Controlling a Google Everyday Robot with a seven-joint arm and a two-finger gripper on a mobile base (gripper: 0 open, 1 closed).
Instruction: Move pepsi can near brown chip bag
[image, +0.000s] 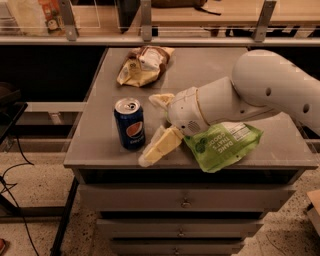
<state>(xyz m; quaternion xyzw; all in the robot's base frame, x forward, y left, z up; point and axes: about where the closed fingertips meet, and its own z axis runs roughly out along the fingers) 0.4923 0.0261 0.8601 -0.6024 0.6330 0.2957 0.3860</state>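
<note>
The pepsi can (130, 124) stands upright on the front left of the grey cabinet top (210, 65). The brown chip bag (144, 65) lies at the back, behind the can and apart from it. My gripper (156, 125) comes in from the right, low over the top, just right of the can. Its two pale yellow fingers are spread: one fingertip (159, 99) is behind and to the right of the can, the other (152, 152) is in front and to the right. Nothing is between them.
A bright green bag (222, 145) lies under my arm at the front right of the cabinet top. Drawers (185, 202) sit below the top. A shelf rail runs behind the back edge. Cables lie on the floor at the left.
</note>
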